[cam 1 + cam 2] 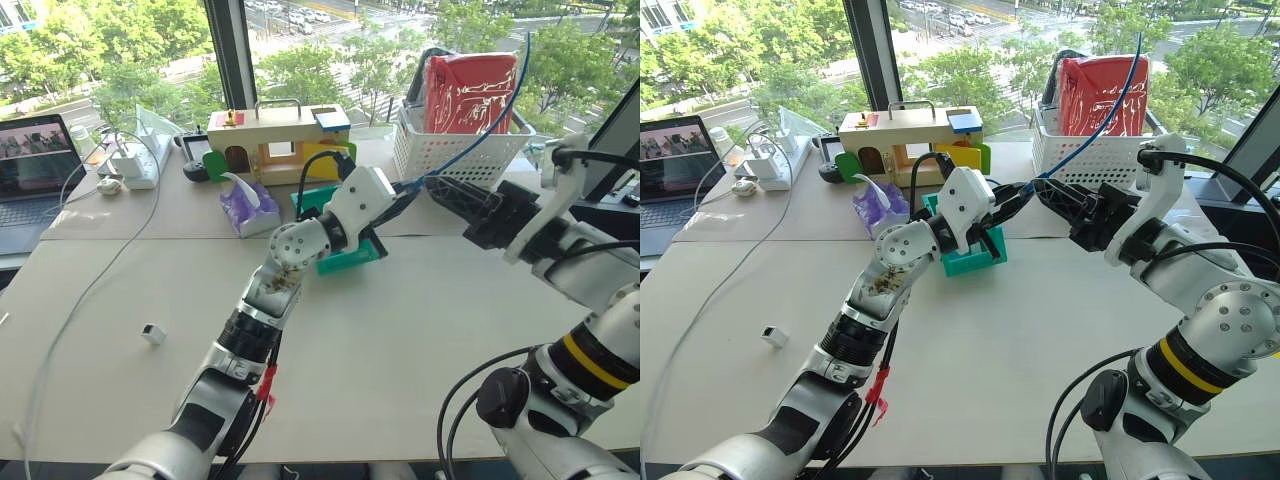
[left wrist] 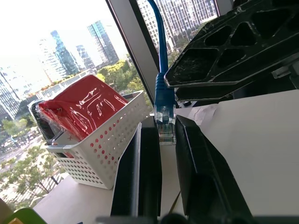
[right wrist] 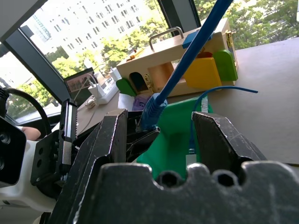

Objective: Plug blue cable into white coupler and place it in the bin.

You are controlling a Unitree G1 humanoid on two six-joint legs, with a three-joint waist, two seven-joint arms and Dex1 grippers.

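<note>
No readable writing anywhere, not on the red packet (image 1: 470, 92) in the white lattice basket (image 1: 450, 152), not on the laptop (image 1: 35, 165) screen.

Up in the air, the left gripper (image 2: 162, 140) is clamped on the blue cable (image 2: 162, 56) right at its clear plug, fingers pinched tight on either side. From there the cable climbs away in an arc towards the window. The right gripper (image 3: 161, 135) sits nose to nose with it, its two black fingers apart, standing either side of the cable's blue boot; contact cannot be told.

Just below the pair sits the teal bin (image 1: 350, 258) on the white table (image 1: 400, 330), with a separate thin blue wire dangling into it in the right wrist view. The white coupler (image 1: 153, 333) lies alone on the table, well apart to the robot's left.

Behind: a wooden toy house (image 1: 275, 140), a purple tissue pack (image 1: 248, 208), a power strip (image 1: 135, 160), and big windows over green trees and towers.
</note>
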